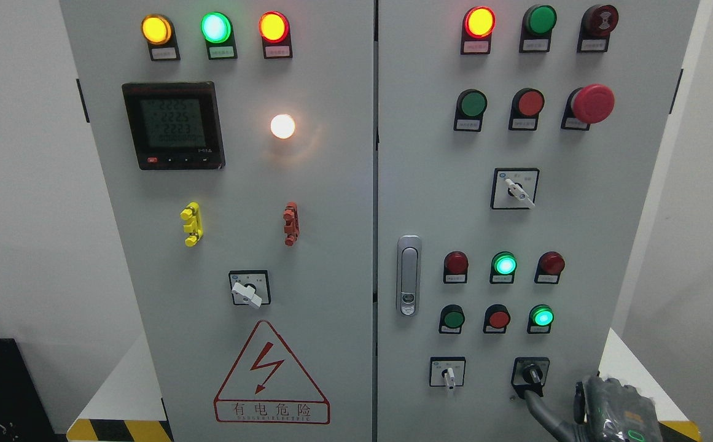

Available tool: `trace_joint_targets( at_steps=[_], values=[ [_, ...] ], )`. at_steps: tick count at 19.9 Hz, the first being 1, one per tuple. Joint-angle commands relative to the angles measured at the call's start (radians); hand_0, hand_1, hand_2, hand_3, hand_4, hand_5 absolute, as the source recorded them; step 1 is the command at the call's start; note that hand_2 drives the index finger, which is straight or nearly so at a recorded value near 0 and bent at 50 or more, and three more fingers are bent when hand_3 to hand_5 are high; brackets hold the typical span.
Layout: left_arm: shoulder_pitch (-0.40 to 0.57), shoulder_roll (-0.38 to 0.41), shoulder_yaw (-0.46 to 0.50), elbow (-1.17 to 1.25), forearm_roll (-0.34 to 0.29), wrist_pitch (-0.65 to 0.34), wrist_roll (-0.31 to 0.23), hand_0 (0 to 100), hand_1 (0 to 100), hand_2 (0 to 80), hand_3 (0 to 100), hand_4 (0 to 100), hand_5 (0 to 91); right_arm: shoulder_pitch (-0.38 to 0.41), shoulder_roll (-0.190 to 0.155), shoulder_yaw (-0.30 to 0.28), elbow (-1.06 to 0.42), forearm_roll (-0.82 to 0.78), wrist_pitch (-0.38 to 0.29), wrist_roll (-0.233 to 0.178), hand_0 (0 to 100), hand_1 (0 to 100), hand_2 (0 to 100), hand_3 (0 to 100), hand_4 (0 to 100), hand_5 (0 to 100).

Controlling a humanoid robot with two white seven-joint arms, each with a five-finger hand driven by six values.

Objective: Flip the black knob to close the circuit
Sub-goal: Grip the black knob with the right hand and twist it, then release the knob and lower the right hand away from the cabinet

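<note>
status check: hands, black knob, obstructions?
Right hand low right, one finger touching small black rotary knob. Left hand out of view. Nothing blocking.

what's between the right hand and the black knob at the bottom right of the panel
Nothing visible. The right hand sits at the lower right corner, and one dark finger already reaches up to the black knob. The white selector lies off to the left, out of the path.

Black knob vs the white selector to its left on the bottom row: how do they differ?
The black knob has a dark handle; the white selector has a pale one. The black knob's handle leans down-right, the white selector's points straight down. The right hand reaches the black knob; nothing is near the white selector. Both sit on square black-framed plates.
</note>
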Motion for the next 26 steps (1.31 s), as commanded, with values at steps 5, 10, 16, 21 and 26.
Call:
trace_joint_targets(
  at_steps=[5, 10, 16, 21, 26],
  values=[
    [0.034, 0.0, 0.011, -0.034, 0.008, 0.0, 0.0, 0, 0, 0.0, 5, 3, 0.0, -0.008, -0.005, -0.011, 0.004, 0.0, 0.002, -0.013, 0, 7, 90, 100, 79, 86],
    [0.034, 0.0, 0.011, -0.034, 0.008, 0.0, 0.0, 0, 0, 0.0, 5, 3, 0.0, -0.006, -0.008, -0.023, 0.007, 0.0, 0.002, -0.014, 0, 8, 90, 100, 79, 87],
    [0.034, 0.0, 0.011, -0.034, 0.008, 0.0, 0.0, 0, 0, 0.0, 5, 3, 0.0, -0.006, -0.011, -0.036, 0.018, 0.0, 0.0, -0.016, 0, 11, 90, 100, 79, 87],
    [0.034, 0.0, 0.011, -0.034, 0.008, 0.0, 0.0, 0, 0, 0.0, 5, 3, 0.0, -0.009, -0.011, -0.04, 0.021, -0.002, -0.001, -0.016, 0, 12, 90, 100, 79, 87],
    [0.034, 0.0, 0.011, -0.034, 0.008, 0.0, 0.0, 0, 0, 0.0, 5, 3, 0.0, -0.006, -0.011, -0.033, 0.018, -0.02, 0.0, -0.022, 0, 12, 90, 100, 79, 87]
  ],
)
